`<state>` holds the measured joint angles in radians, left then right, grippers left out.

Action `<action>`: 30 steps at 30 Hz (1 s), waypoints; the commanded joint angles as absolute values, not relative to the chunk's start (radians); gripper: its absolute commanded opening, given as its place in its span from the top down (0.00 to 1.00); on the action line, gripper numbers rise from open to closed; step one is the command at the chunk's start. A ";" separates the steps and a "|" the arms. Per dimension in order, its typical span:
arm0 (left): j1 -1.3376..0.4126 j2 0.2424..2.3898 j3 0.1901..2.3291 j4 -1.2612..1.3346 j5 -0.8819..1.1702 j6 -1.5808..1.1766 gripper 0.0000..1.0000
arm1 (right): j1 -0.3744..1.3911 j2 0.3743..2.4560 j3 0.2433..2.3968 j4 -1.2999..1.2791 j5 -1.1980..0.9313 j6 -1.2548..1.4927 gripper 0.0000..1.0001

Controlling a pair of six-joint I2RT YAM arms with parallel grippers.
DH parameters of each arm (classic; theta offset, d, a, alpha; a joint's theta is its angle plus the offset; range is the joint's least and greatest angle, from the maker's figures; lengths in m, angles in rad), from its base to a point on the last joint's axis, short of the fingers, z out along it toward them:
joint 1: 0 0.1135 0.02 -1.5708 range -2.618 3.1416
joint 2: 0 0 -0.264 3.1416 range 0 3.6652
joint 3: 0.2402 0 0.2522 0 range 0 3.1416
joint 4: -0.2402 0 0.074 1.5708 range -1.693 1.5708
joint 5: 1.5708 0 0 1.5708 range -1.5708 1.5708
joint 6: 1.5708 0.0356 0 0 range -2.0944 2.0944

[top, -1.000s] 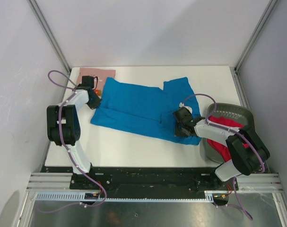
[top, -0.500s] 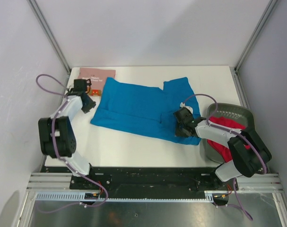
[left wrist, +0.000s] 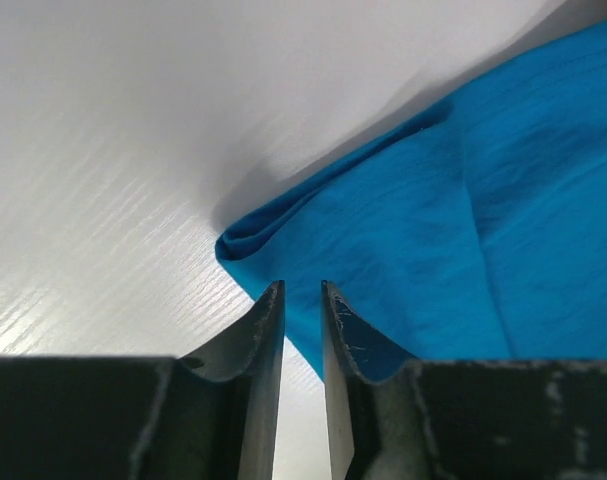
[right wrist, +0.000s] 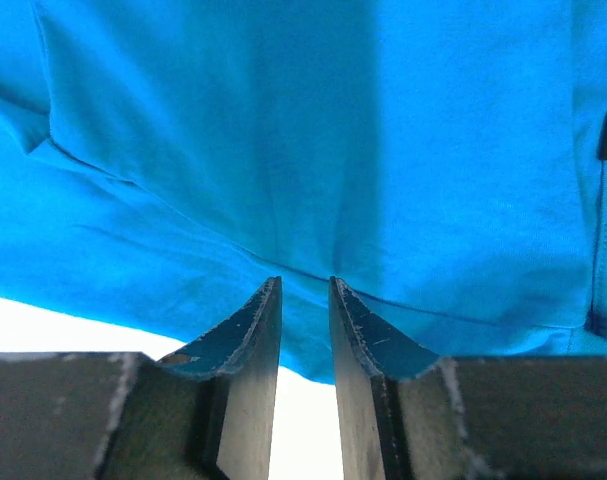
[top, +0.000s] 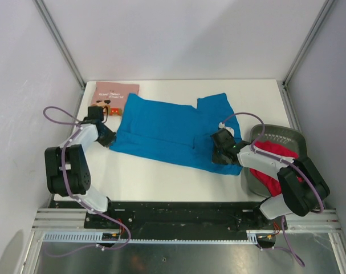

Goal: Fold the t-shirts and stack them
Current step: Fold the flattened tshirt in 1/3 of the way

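Note:
The bright blue t-shirt (top: 167, 128) lies spread flat mid-table. My left gripper (top: 105, 137) sits low at its near-left corner. In the left wrist view the jaws (left wrist: 302, 290) stand a narrow gap apart and empty, with the folded blue corner (left wrist: 245, 240) just ahead. My right gripper (top: 221, 153) is over the shirt's near-right hem. Its jaws (right wrist: 305, 282) are narrowly apart above the hem (right wrist: 453, 310), holding nothing. The pink printed t-shirt (top: 117, 93) lies folded at the back left. The red t-shirt (top: 273, 164) is in the basket.
The dark grey basket (top: 287, 136) stands at the right table edge beside my right arm. White table (top: 161, 177) shows in front of the blue shirt. Walls and frame posts enclose the table on three sides.
My left gripper has moved from beside the pink shirt toward me to the blue shirt's near-left corner. The right gripper has shifted only slightly.

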<state>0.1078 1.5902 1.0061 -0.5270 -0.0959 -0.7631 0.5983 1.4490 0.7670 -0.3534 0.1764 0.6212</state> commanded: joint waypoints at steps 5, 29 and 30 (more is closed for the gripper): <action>0.106 1.671 1.025 -0.489 -0.100 -0.804 0.75 | 0.594 1.446 0.765 -0.337 0.194 0.634 0.70; 0.147 1.494 0.917 -0.498 -0.216 -0.748 0.63 | 0.578 1.419 0.748 -0.358 0.200 0.633 0.70; 0.147 1.503 0.912 -0.498 -0.210 -0.750 0.63 | 0.575 1.415 0.747 -0.360 0.201 0.633 0.70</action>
